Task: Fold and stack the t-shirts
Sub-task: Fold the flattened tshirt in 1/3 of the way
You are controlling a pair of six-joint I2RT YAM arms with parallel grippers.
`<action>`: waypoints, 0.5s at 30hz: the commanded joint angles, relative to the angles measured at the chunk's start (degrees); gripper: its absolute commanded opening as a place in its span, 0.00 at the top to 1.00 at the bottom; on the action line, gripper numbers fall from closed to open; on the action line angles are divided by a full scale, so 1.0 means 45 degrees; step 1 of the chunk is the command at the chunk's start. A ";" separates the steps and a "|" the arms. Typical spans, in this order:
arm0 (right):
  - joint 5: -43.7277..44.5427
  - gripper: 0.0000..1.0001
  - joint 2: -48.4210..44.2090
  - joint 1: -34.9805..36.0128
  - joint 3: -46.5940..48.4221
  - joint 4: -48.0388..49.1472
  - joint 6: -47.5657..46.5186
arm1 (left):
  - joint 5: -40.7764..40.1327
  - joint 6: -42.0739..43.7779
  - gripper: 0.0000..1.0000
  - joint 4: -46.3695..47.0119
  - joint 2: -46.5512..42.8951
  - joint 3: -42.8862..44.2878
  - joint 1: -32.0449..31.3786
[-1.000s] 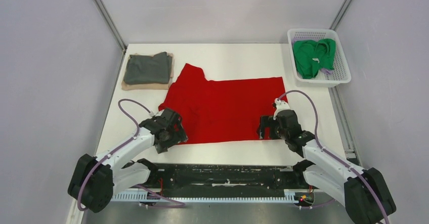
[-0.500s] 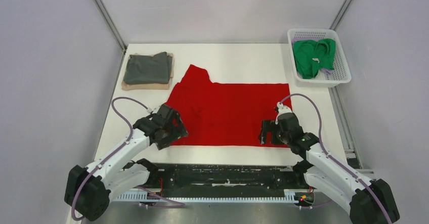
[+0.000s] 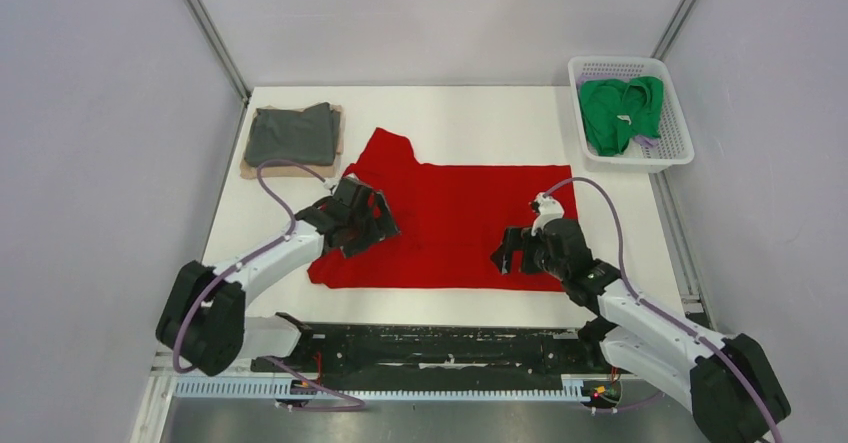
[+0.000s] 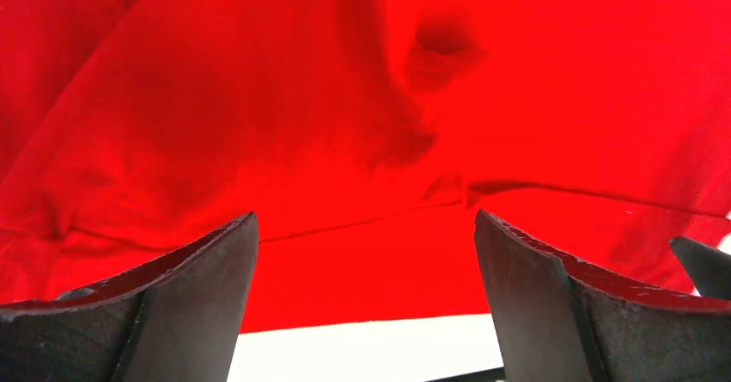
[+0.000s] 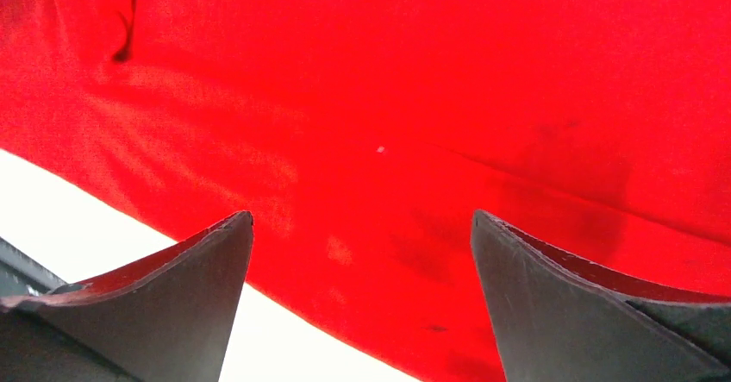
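White table [image 3: 450,113]: red t-shirt [image 3: 450,223] flat beneath both hands, long axis running from left gripper [image 3: 368,221] to right gripper [image 3: 510,253], sleeve pointing beyond left. Both gape wide, empty. Both now further in over cloth than before.

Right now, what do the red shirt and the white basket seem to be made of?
Red shirt: soft matte cloth, likely a cotton knit; it lies limp with creases and folds. White basket: stiff moulded plastic, judging by its holed lattice walls.
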 commanded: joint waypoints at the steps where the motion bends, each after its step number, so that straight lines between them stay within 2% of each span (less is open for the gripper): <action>1: -0.0590 0.01 0.0869 0.0798 -0.0676 0.1721 0.0376 | 0.0165 0.0692 0.00 0.1134 0.1162 -0.0192 -0.0003; 6: 0.0019 0.02 0.0776 0.1080 -0.0955 0.0601 0.0188 | 0.0390 0.0612 0.00 0.1551 0.1386 -0.1502 -0.0004; 15: -0.0181 0.01 -0.0304 0.1497 -0.1506 -0.1853 0.0062 | 0.1056 0.0242 0.00 0.0650 -0.0859 -0.3688 -0.0003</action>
